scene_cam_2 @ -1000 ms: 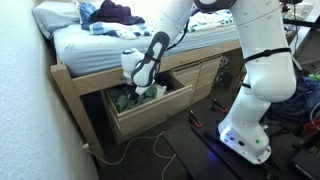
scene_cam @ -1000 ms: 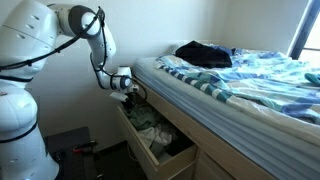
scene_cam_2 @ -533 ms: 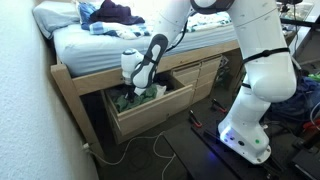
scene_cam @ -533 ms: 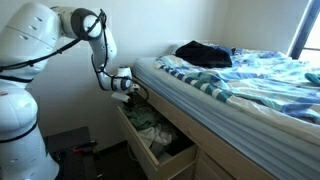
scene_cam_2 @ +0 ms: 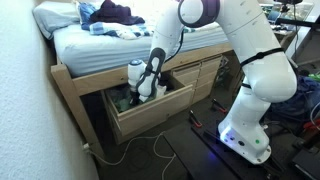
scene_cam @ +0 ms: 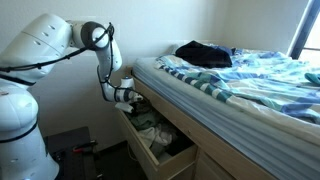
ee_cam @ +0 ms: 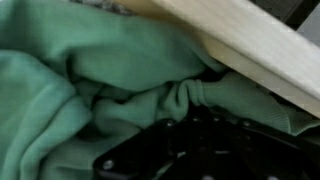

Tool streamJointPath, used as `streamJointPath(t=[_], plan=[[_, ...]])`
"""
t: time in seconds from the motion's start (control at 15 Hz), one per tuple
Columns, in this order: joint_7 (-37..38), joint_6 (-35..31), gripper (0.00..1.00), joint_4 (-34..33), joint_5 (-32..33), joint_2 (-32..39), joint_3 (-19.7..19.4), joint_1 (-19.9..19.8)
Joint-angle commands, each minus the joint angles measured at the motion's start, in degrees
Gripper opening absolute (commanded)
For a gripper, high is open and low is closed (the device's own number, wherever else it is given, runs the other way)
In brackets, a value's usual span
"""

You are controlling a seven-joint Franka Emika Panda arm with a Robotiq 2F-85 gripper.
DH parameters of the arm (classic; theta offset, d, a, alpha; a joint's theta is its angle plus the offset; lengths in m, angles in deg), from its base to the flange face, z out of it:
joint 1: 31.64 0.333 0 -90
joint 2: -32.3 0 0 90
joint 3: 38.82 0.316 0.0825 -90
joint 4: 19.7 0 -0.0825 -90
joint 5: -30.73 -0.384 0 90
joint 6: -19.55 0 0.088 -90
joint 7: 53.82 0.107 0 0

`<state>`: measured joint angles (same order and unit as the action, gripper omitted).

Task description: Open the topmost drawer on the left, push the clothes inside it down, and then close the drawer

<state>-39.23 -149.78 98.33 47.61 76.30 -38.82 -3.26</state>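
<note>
The topmost drawer (scene_cam: 137,143) under the bed stands pulled open in both exterior views (scene_cam_2: 150,114). It holds crumpled clothes (scene_cam: 156,131), mostly green (scene_cam_2: 130,99). My gripper (scene_cam: 130,99) is down at the back of the drawer, its tip pressed into the clothes (scene_cam_2: 144,93). In the wrist view the dark fingers (ee_cam: 195,125) sit together against bunched green cloth (ee_cam: 100,60), just under the wooden rim of the drawer (ee_cam: 250,40). Nothing is held between them.
The bed (scene_cam: 240,80) carries striped blue bedding and a dark garment (scene_cam: 203,53). Further closed drawers (scene_cam_2: 210,72) sit beside the open one. A white cable (scene_cam_2: 160,150) lies on the floor before the drawer. The robot base (scene_cam_2: 250,120) stands close by.
The arm has bent lower and the gripper has gone down from above the drawer's rim into the clothes. The drawer has not moved.
</note>
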Motion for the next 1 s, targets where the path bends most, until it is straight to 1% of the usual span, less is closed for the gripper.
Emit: streamJointPath(t=[0.0, 0.27, 0.47, 0.6, 0.87, 0.93], plan=[[-0.5, -1.4, 0.0, -0.5, -1.0, 1.8, -4.9, 3.1], [1.0, -1.7, 0.0, 0.6, -0.9, 1.2, -9.8, 7.1], [1.4, -1.1, 0.0, 1.0, -1.0, 1.1, -12.6, 9.7], [0.4, 0.2, 0.0, 1.1, -1.0, 0.8, -12.8, 10.3], [-2.7, 2.6, 0.0, 2.2, -1.3, -1.2, -9.2, 8.3], [-2.7, 3.4, 0.0, 2.7, -1.3, -2.1, -9.0, 8.5]])
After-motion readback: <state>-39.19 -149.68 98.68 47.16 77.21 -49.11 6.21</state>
